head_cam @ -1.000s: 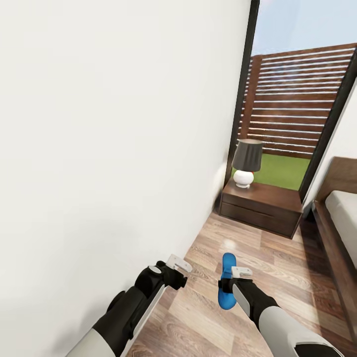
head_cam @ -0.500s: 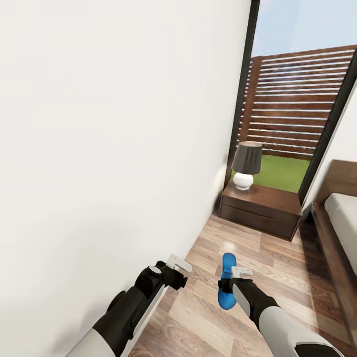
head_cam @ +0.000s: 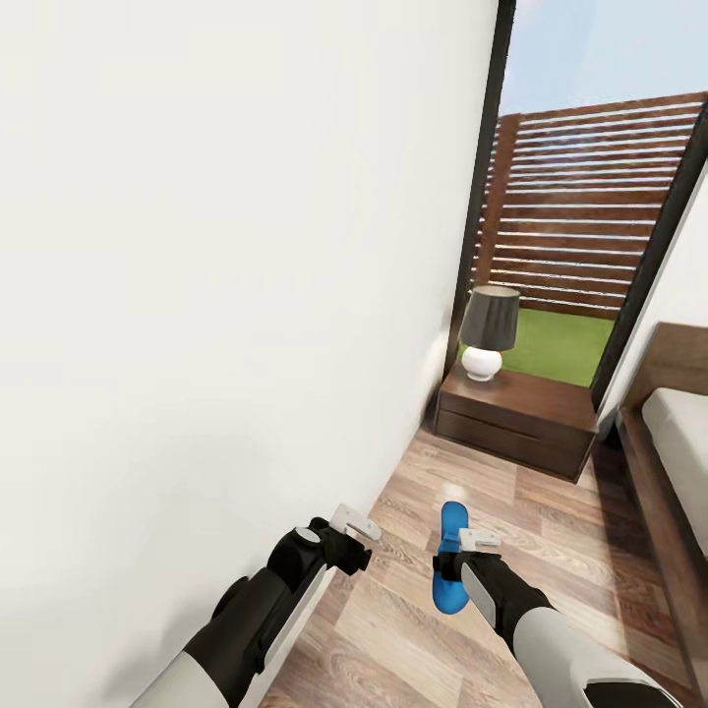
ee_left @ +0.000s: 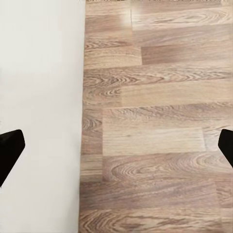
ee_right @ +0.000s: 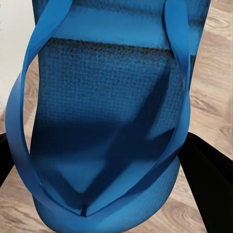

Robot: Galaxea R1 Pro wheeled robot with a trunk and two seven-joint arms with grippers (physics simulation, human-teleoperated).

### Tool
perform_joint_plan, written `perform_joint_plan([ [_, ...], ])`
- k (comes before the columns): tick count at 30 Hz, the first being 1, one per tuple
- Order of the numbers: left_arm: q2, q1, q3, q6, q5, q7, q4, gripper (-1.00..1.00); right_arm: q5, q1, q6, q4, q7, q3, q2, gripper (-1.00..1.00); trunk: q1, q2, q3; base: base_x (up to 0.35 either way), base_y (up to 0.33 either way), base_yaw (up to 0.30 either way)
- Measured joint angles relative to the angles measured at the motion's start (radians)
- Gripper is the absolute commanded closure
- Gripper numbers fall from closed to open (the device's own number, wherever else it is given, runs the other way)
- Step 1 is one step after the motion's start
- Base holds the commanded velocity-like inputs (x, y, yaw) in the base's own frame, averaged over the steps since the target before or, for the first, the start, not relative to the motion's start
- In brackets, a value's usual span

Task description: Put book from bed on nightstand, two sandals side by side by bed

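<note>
right gripper (head_cam: 462,553) clamped on blue sandal (head_cam: 449,568) above wood floor (head_cam: 551,551); wrist view shows its straps (ee_right: 174,63) and textured sole | left gripper (head_cam: 356,524) empty, fingers spread wide, beside white wall (head_cam: 226,295) | nightstand (head_cam: 516,418) with lamp (head_cam: 488,332) at window (head_cam: 580,226) | bed (head_cam: 674,433) right

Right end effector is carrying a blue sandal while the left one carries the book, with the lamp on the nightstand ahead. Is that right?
Not quite. The left end effector carries nothing: the left wrist view shows its fingers wide apart over bare floor. The rest stands: the right end effector holds the blue sandal, and the lamp sits on the nightstand ahead.
</note>
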State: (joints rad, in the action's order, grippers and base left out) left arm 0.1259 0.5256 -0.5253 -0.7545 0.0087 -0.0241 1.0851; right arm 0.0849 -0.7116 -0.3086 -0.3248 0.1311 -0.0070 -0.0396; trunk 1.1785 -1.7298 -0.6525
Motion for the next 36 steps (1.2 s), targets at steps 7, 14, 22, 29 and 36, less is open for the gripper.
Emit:
perform_joint_plan([
  [7,0.000,0.000,0.000,0.000,0.000,0.000,0.000,-1.00,0.000,0.000,0.000,0.000,0.000,0.000,0.000,1.00,-0.027,0.049,0.022,0.000,0.000,0.000],
  [14,0.000,0.000,-0.001,0.000,0.000,0.000,0.000,-1.00,0.000,0.000,0.001,0.000,0.000,0.001,0.000,1.00,-0.054,0.098,0.044,0.000,0.000,0.000],
  [22,0.000,0.000,-0.001,0.000,-0.001,0.000,0.000,-1.00,0.000,0.001,0.002,0.000,0.000,0.001,0.000,1.00,-0.084,0.154,0.069,0.000,0.000,0.000],
  [29,0.000,0.000,-0.001,0.000,-0.001,0.000,0.000,-1.00,0.000,0.001,0.052,0.001,0.000,0.002,-0.001,1.00,-0.111,0.203,0.091,0.000,0.000,0.000],
  [36,0.000,0.000,-0.001,0.001,-0.001,0.000,0.000,-1.00,0.000,0.002,0.066,0.002,0.001,0.002,0.000,1.00,-0.138,0.252,0.113,0.000,0.000,0.000],
])
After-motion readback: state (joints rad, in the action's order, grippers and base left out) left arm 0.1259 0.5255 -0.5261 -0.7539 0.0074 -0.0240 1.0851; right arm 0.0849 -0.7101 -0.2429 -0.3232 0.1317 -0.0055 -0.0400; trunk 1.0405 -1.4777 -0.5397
